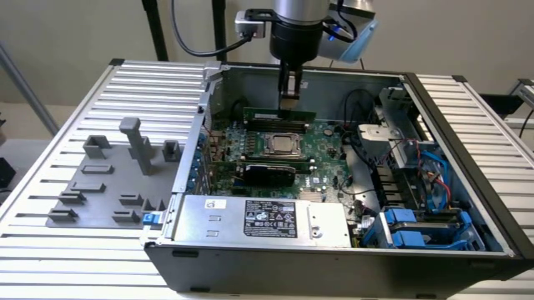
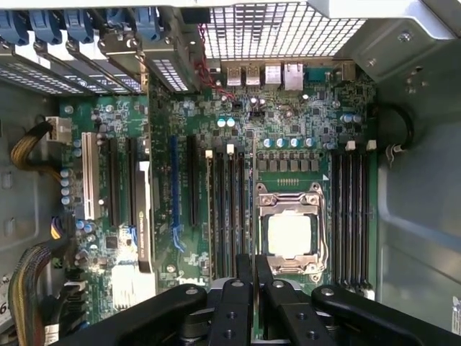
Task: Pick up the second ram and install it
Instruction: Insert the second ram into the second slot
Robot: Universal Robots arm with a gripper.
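Note:
The second ram point(image 1: 279, 115), a thin green stick, is held long edge down, well above the board on the near side of the CPU socket point(image 1: 286, 145) inside the open computer case. My gripper point(image 1: 289, 101) hangs straight down over the stick's middle, fingers nearly together and pinching its top edge. In the wrist view the black fingers point(image 2: 236, 303) are almost closed, with my gripper point(image 2: 253, 265) over the board between the slots point(image 2: 229, 216) and the socket point(image 2: 289, 232). The stick looks higher than the slot row.
A grey holder plate point(image 1: 109, 181) with upright blocks lies on the slatted table at the exterior view's left. Inside the case are the power supply point(image 1: 259, 219), blue drive cages point(image 1: 417, 228), loose cables point(image 1: 376, 156) and more slots point(image 2: 353, 216) past the socket.

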